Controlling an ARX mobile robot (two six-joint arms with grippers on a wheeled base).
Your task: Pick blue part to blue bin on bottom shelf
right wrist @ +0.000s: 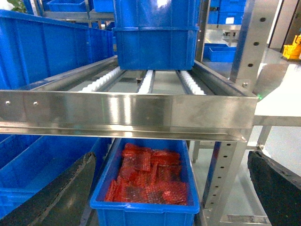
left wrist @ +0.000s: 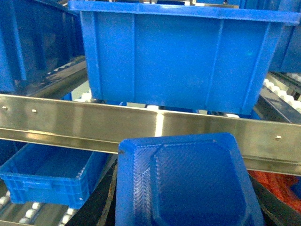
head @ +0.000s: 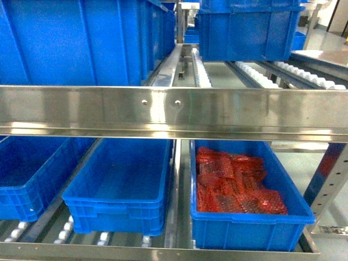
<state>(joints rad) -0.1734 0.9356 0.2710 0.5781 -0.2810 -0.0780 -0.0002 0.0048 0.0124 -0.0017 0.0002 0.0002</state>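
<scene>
Three blue crates sit on the bottom shelf [head: 163,251]. The empty blue bin [head: 117,187] is in the middle, w/ the crate of red bubble bags [head: 234,187] just to its right and another blue crate [head: 30,174] to its left. The blue part [left wrist: 188,183] is held in the left gripper [left wrist: 183,221], up high, near the long steel rail [head: 174,111] above the bin. Right gripper [right wrist: 169,188] jaws are spread wide, nothing in them, facing the red bags.

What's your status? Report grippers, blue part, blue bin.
Left gripper shut on blue part. Right gripper open, empty. Blue bin on bottom shelf shows empty; upper steel rail crosses in front, above it.
</scene>
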